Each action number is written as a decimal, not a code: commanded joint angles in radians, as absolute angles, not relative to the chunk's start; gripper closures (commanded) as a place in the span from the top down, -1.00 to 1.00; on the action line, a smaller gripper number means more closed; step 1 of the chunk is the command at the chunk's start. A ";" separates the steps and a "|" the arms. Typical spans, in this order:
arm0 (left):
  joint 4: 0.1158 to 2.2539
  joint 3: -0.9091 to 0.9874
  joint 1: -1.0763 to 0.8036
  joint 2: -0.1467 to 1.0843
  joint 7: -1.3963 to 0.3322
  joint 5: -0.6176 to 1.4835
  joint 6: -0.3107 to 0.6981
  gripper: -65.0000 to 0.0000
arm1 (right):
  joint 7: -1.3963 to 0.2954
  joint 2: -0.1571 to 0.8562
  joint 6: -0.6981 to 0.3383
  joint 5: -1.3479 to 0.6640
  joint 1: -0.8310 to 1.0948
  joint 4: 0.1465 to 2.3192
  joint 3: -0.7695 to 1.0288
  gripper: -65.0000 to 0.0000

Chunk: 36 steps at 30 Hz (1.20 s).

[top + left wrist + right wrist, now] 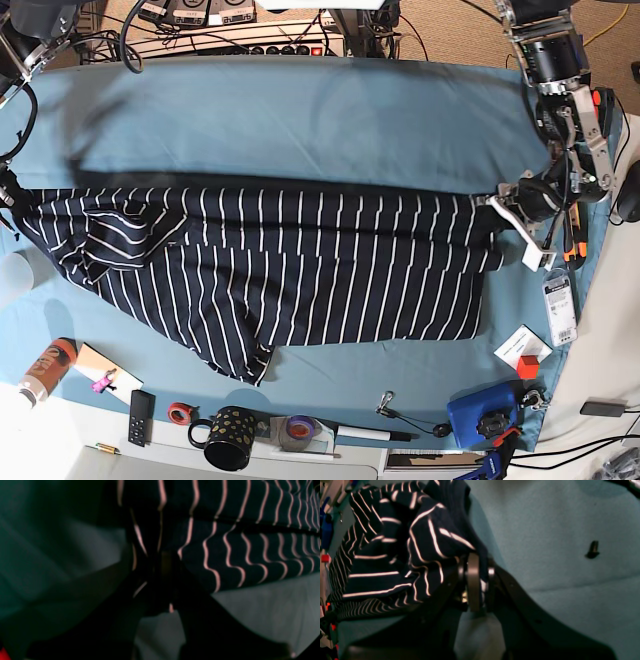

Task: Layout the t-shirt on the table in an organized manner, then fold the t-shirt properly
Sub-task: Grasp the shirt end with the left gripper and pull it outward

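**Shirt stretched between both arms, layout not finished**

Watch the tension first. The t-shirt point(300, 270) is pulled taut across the table point(300, 110) between your two grippers, so if either pinch is shallow the fabric could slip out and that end would collapse back into a heap. Pulling harder could also drag the teal cloth cover into wrinkles.

The right gripper point(477, 585) has its jaws pinched on a bunched fold of navy fabric; cloth sits between the pads in the right wrist view. The left gripper point(500, 205) sits at the shirt's other end in the base view. Its wrist view is dark and blurred; striped fabric seems to run into the gap, but you cannot tell for sure whether the jaws are clamped.

The shirt is dark navy with thin white stripes, lying as a wide band across mid-table. The top edge is straight, but the lower hem sags diagonally, and the end near the right gripper is crumpled, with a flap folded over. It needs flattening before any fold.
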<state>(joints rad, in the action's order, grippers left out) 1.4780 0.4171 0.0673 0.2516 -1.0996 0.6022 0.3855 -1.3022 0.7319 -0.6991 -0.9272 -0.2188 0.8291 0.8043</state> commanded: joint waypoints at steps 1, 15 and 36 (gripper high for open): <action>1.493 0.422 0.081 0.276 -1.110 0.599 0.378 -1.00 | -1.268 0.781 -0.698 -0.945 -0.235 0.844 0.811 -1.00; 1.586 0.422 -0.037 0.281 -1.155 0.658 0.392 -1.00 | -1.396 0.781 -0.698 -1.037 -0.227 0.844 0.812 -1.00; 1.638 0.424 -0.157 0.353 -1.173 0.682 0.394 -1.00 | -1.396 0.922 -0.698 -1.126 -0.074 0.844 0.812 -1.00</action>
<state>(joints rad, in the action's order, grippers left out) 1.6302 0.4133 -0.1524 0.3294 -1.1442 0.7414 0.4080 -1.4395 0.8719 -0.7006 -1.1248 -0.0643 0.8291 0.8021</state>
